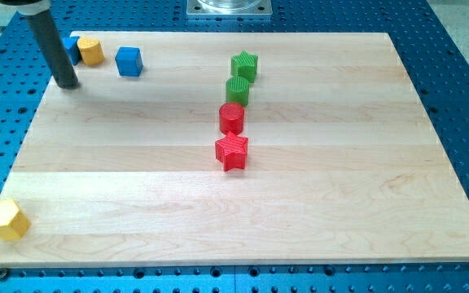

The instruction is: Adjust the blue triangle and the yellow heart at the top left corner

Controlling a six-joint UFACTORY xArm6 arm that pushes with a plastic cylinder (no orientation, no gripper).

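So my tip sits at the board's top left, just below-left of the blue triangle, which the rod half hides, so I can't tell where it points. The yellow heart touches its right side; a blue cube is nearby. The rod holds nothing.

The small blue wooden triangle block lies flat on the pale wooden board at the view's top left corner; my rod hides its left part, so only a sliver shows and its shape is hard to confirm. The small yellow wooden heart block rests flat just to its right, the two touching or nearly so. Both sit close to the board's top edge. The heart's flat heart-shaped face is turned upward.
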